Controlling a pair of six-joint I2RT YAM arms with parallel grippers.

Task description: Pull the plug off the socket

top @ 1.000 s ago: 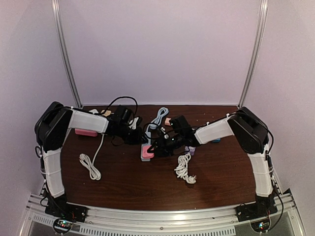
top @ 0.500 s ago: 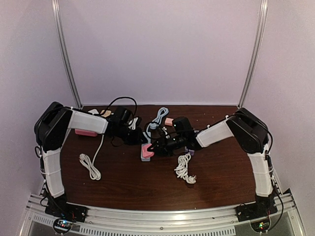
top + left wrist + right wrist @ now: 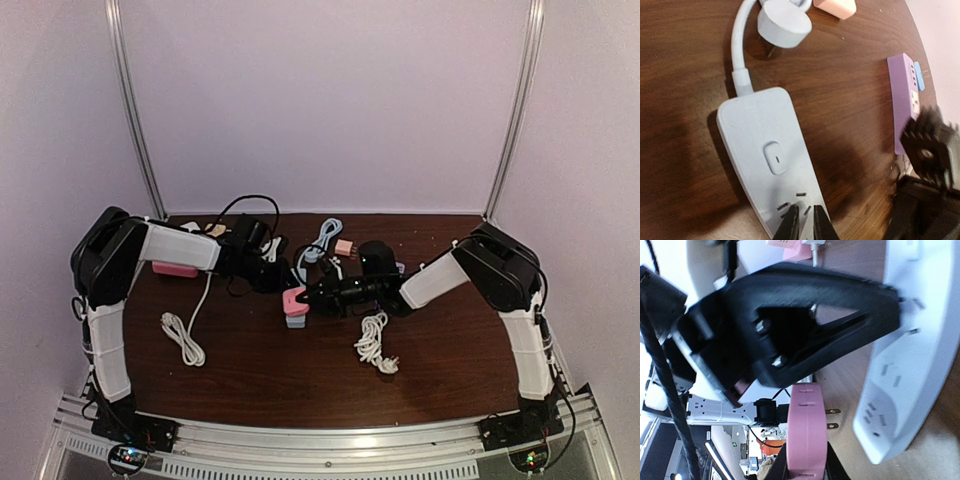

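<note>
On the left, my left gripper [image 3: 803, 224] has its fingertips pinched fully together with nothing between them, pressing down on the socket face of the pale blue plastic power strip [image 3: 760, 150] lying on the dark wooden table [image 3: 450, 360]. A second ago the pink rectangular plug [image 3: 807, 432] sat down on that strip. Now it stands just above the strip's near end, and its two metal prongs [image 3: 832, 418] show bare and apart from the strip's face. I judge the pull essentially done, with only carrying the plug away left. To the right, my right gripper [image 3: 310, 298] has narrowed onto the plug and clamps its sides. Its fingers are cut off at the bottom edge of its wrist view, the overhead view hides the middle of the strip behind the plug, and I can't tell which socket the plug left.
</note>
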